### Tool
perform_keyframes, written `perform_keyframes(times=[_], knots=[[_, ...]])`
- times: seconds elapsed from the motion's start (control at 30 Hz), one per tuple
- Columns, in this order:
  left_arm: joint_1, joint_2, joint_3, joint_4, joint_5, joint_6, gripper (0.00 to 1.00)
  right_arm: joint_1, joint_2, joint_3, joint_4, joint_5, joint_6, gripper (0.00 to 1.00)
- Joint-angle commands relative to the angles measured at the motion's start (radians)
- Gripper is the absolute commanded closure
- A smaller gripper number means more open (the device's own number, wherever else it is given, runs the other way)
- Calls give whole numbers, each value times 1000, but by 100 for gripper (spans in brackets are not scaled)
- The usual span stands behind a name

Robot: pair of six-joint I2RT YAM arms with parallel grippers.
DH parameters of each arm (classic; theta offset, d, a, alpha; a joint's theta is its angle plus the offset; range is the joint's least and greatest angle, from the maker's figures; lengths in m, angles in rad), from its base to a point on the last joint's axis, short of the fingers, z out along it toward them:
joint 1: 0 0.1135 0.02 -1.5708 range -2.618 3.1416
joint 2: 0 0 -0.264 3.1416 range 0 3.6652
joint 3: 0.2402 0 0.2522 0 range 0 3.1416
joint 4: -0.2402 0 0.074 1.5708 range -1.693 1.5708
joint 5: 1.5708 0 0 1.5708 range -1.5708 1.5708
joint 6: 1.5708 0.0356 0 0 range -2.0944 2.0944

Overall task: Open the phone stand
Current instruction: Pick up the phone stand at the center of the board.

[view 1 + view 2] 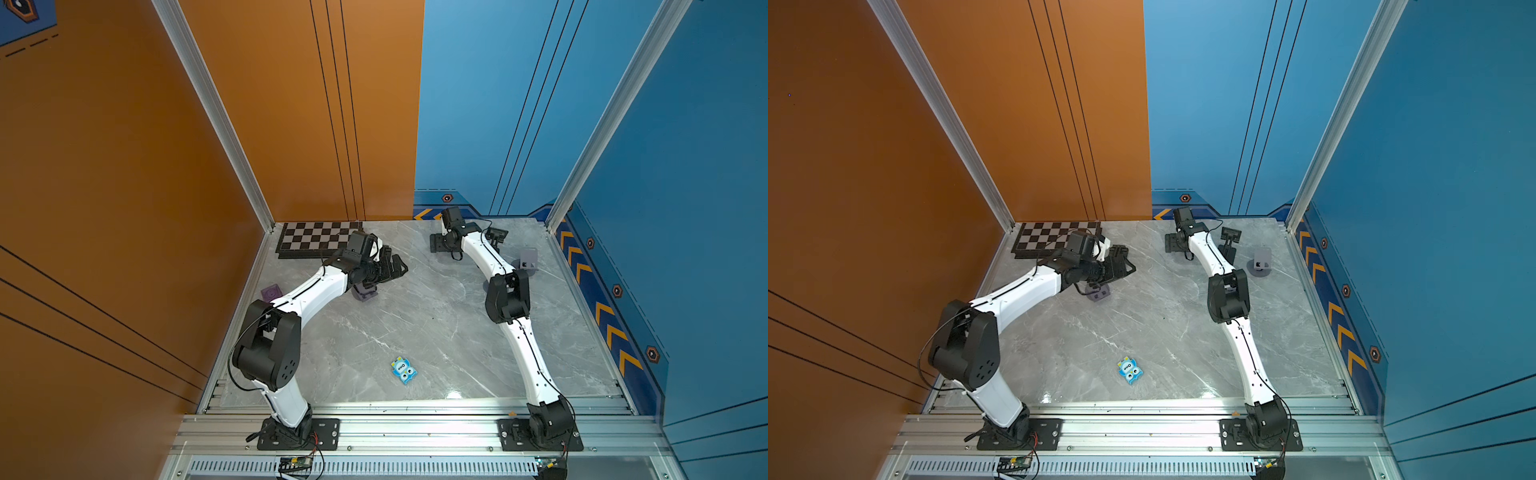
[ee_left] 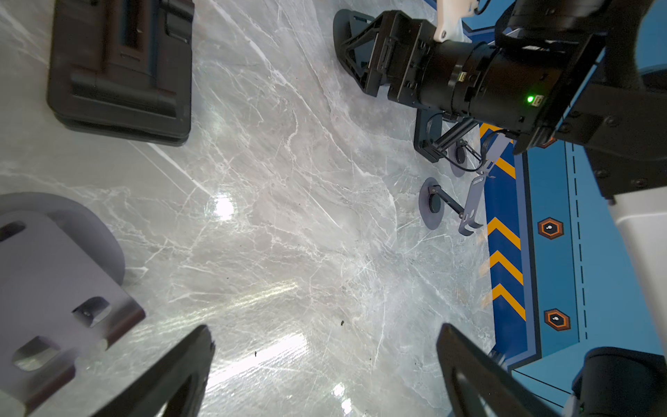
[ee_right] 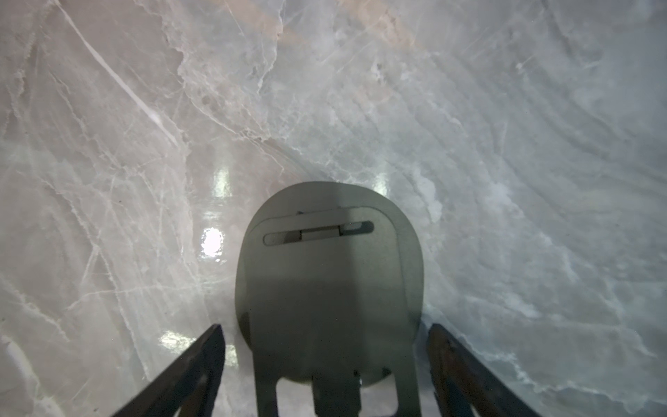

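Observation:
A grey folded phone stand (image 3: 325, 270) lies flat on the marble table (image 3: 505, 180), its round base under a plate with a slot. My right gripper (image 3: 325, 326) is open around the stand's near end, one finger on each side with a small gap to the stand. In both top views the right gripper (image 1: 436, 245) (image 1: 1171, 243) sits low at the back of the table and hides that stand. My left gripper (image 2: 325, 326) is open over bare marble, and appears at back left (image 1: 395, 266).
Another grey stand (image 1: 365, 293) (image 2: 54, 289) sits just beside the left gripper. A further grey stand (image 1: 528, 259) and a black unfolded stand (image 1: 496, 235) are at back right. There is a chessboard (image 1: 316, 239), a purple piece (image 1: 271, 293) and a blue toy (image 1: 403, 370).

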Motion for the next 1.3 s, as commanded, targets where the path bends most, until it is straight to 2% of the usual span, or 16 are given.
perform_keyframes(times=[0.0,0.13,0.37,0.47,0.73,1.1,1.27], knots=[[-10,3,-16,-18,31,-9,2,8,25,33,16,0,-12,17],[-10,2,-19,-19,37,-9,2,6,32,38,18,7,-16,26],[-5,2,-23,-19,40,-16,2,6,33,43,20,1,-24,48],[1,-2,-25,-19,41,-16,2,6,26,31,12,-1,-23,52],[5,-25,-31,-18,28,-4,2,28,-108,-120,-8,-25,-17,56],[0,-47,-29,-18,-5,28,2,94,-442,-546,-49,-41,0,58],[-6,-68,-44,-14,-13,41,2,117,-533,-696,-70,-50,2,58]])
